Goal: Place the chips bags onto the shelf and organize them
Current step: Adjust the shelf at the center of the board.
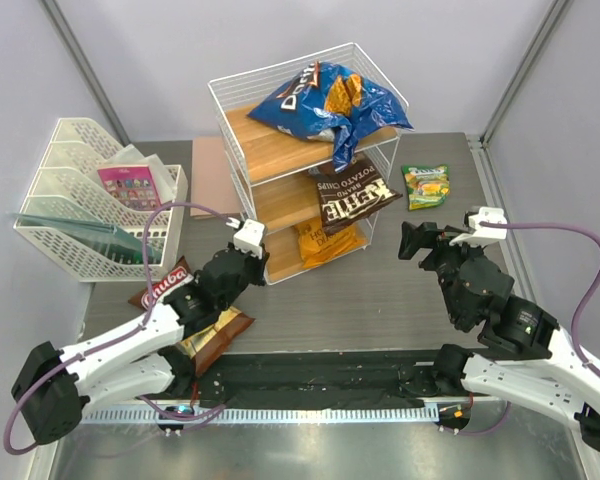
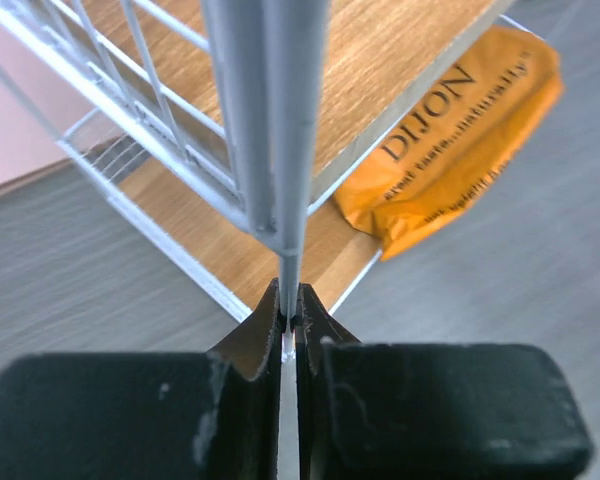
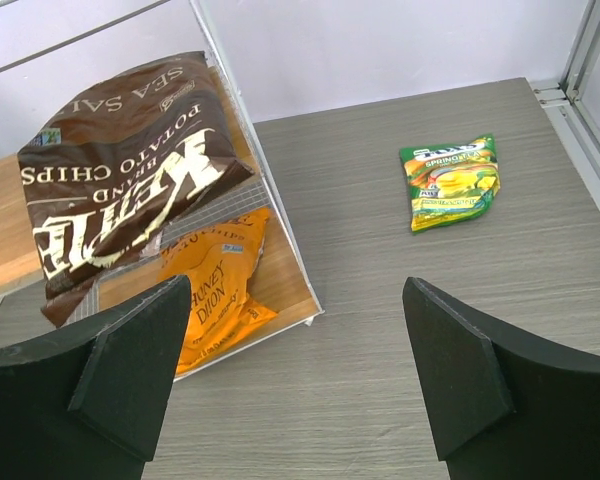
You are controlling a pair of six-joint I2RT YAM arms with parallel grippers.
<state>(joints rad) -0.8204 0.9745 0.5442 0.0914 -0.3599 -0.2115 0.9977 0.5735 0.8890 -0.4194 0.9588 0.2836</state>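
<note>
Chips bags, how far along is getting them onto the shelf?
Done: on the shelf, Doritos bag top, Sea Salt bag middle, Honey Dijon bag bottom. In hand: left hand pinches a shelf post; right hand is open, empty. Left: green bag and red-lettered bag on the table.

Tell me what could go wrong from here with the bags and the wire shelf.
1. The left fingers are shut on a post of the tall white wire shelf with wooden boards; a pull may tip it, and the blue Doritos bag overhanging the top board could fall.
2. The dark brown Kettle bag sticks out of the middle tier; the open right fingers might knock it out.
</note>
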